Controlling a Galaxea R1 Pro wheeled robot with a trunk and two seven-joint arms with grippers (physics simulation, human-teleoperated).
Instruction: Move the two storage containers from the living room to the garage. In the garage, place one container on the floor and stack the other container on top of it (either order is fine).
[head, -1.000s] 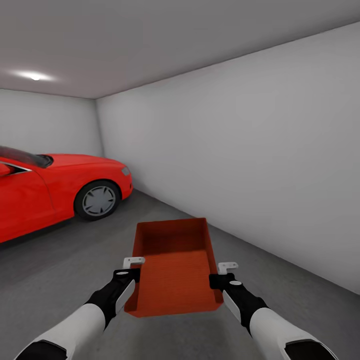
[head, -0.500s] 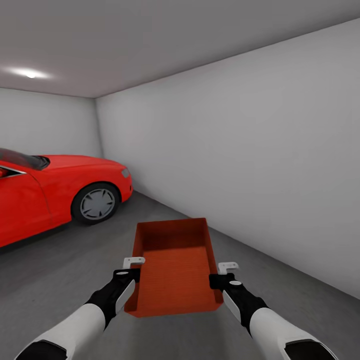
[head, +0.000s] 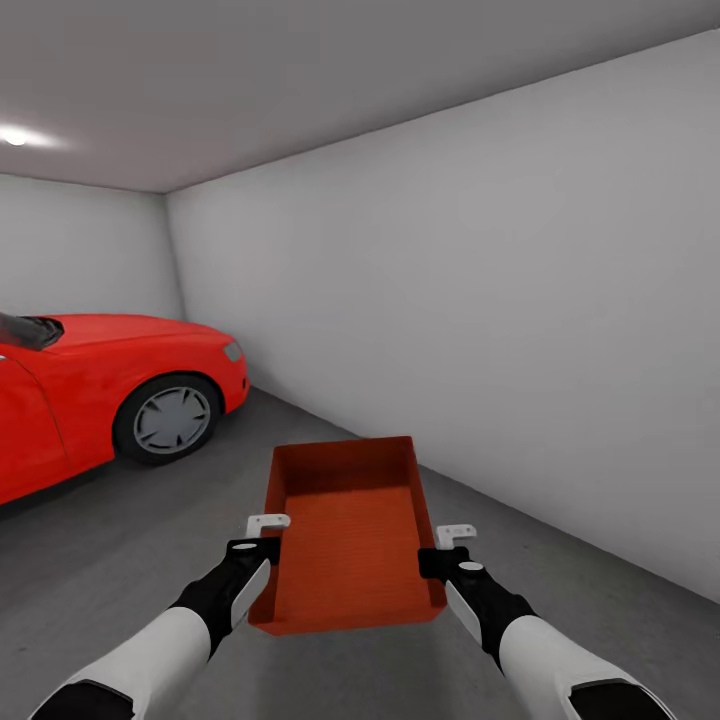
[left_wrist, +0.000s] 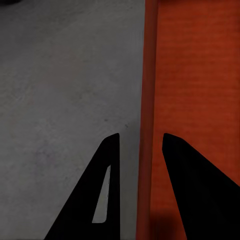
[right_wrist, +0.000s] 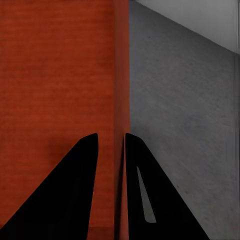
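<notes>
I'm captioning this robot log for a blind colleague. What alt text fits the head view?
Two black grippers, left and right, clamp the side walls of an empty red-orange storage container, carried above a dark grey concrete floor. A red car is parked to the left, with a plain light-grey wall running along the right.

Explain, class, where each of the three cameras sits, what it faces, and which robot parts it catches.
Head view: high on the robot, facing forward and down at the storage container, red car and both arms.
Left wrist view: beside the left claw, facing the container's wall and the floor.
Right wrist view: beside the right claw, likewise.
All share the container.
</notes>
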